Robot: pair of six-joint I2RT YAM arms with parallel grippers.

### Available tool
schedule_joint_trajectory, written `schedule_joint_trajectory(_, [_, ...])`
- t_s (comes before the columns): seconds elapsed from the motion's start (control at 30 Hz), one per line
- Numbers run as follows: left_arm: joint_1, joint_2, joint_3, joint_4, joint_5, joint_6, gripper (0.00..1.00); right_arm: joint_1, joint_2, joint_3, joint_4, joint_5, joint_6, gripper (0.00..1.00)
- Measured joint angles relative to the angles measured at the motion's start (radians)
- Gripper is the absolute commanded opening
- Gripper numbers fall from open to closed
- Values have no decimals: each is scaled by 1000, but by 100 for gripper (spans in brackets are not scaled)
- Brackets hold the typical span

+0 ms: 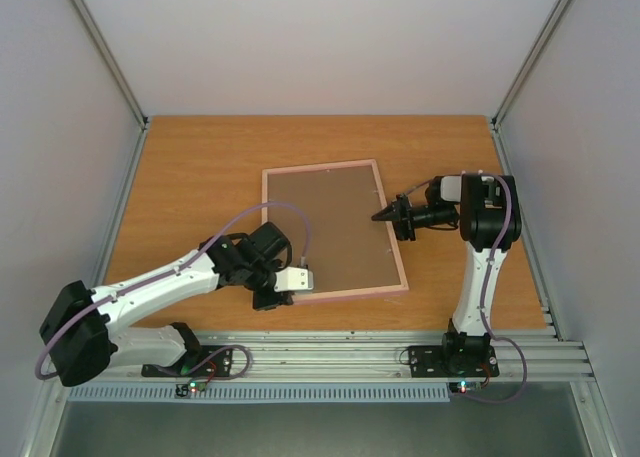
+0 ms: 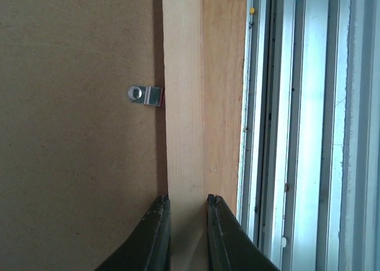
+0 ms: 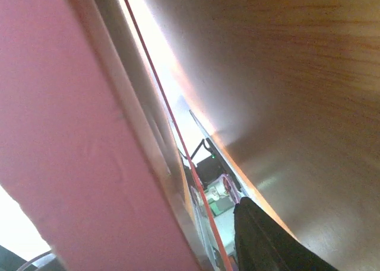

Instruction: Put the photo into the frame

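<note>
The frame (image 1: 345, 295) is face down with its near edge held up off the table, its pink rim around a brown backing board (image 1: 330, 227). The photo is hidden. My left gripper (image 1: 278, 299) is at the frame's near left corner. In the left wrist view its fingertips (image 2: 189, 203) clamp the pale wood rail (image 2: 183, 105) from both sides. My right gripper (image 1: 385, 217) points left at the frame's right edge. The right wrist view shows the pink rim (image 3: 77, 134) close on the left and one dark finger (image 3: 261, 235) beside it, a gap between them. The other finger is hidden.
A small metal clip (image 2: 145, 95) holds the backing board (image 2: 71, 134) against the rail. The aluminium base rail (image 1: 400, 349) runs along the table's near edge, close to the frame. Grey walls enclose the wooden table (image 1: 200, 177) on three sides.
</note>
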Motion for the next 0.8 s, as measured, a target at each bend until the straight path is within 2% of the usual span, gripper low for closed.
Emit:
schedule_joint_trajectory(0.07, [9, 3, 0, 0, 3, 2, 3, 0, 1, 1, 0, 2, -5, 32])
schedule_joint_trajectory(0.27, [43, 3, 6, 10, 27, 26, 28, 5, -71, -22, 137, 39, -113, 16])
schedule_joint_trajectory(0.4, [48, 3, 23, 14, 39, 79, 55, 9, -190, -23, 89, 88, -83, 8])
schedule_joint_trajectory(0.47, [54, 3, 41, 12, 39, 110, 65, 10, -237, -4, 48, 120, -87, 6])
schedule_joint_trajectory(0.57, [93, 3, 92, -5, 34, 137, 74, 14, -277, 52, -15, 163, -91, 1])
schedule_joint_trajectory(0.8, [237, -29, 235, -35, -9, 127, 87, 13, -314, 241, -165, 295, -108, 1])
